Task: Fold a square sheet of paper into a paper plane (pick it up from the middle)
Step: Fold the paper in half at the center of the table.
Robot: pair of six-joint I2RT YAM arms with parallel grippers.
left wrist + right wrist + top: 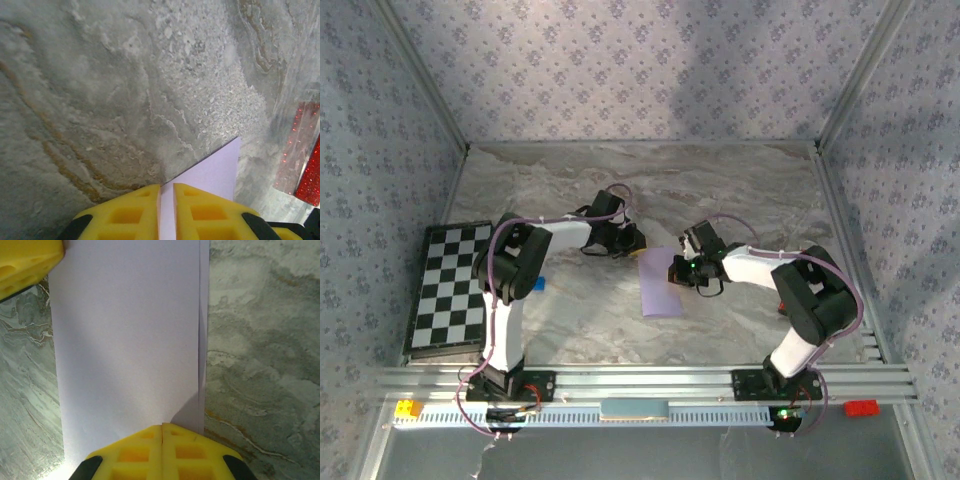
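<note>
Top view: folded lilac sheet of paper [660,283] flat on the table [740,190], between left gripper [634,247] and right gripper [680,272]. Left wrist view: fingers [125,217] a slit apart, paper corner just ahead and in the slit; grip impossible to tell. Right wrist view: jaws pressed shut, paper stretching ahead from beneath the fingertips [130,455].

From here I see the sheet of paper [661,283] is plain pale lilac and the bench [740,190] is marbled grey with tan veins. My jaws are bright yellow. The board [450,285] is chequered black and white, the walls [620,60] have a lilac floral print, and the small cube [539,284] is blue.
</note>
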